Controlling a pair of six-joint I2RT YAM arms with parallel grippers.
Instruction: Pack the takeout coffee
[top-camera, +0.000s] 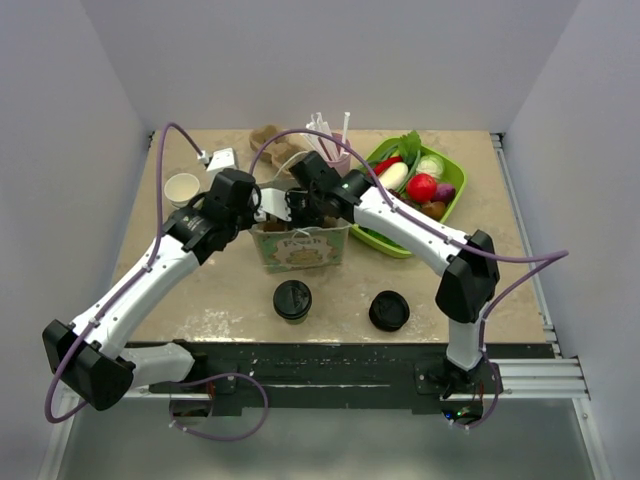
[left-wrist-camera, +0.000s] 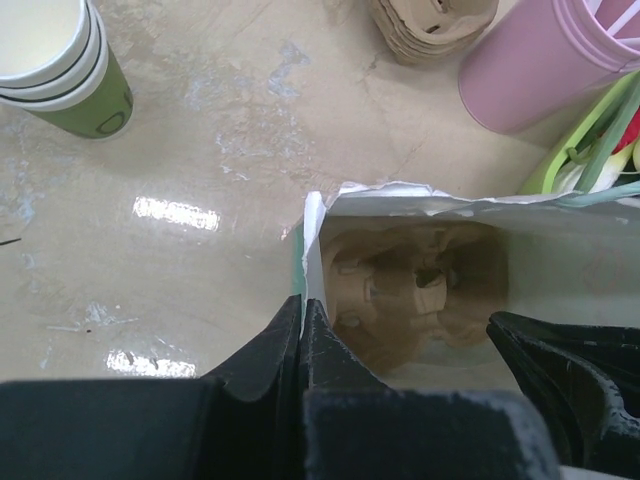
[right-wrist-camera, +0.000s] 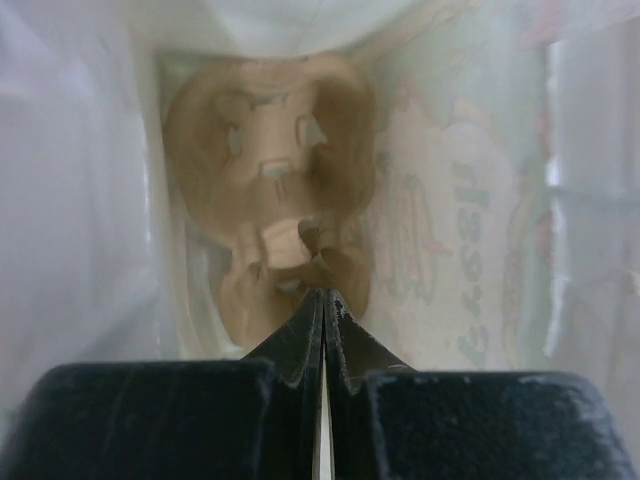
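The takeout coffee, a small cup under a black lid, stands on the table in front of the paper bag. The bag stands upright with its mouth open, and a brown cup carrier lies at its bottom. My left gripper is shut on the left edge of the bag's rim. My right gripper is shut inside the bag's mouth, with nothing between its fingers. Both grippers are well behind the coffee.
A low stack of black lids sits right of the coffee. Stacked lidless cups stand at the left. At the back are spare brown carriers and a pink cup of straws. A green tray of toy food lies at the right.
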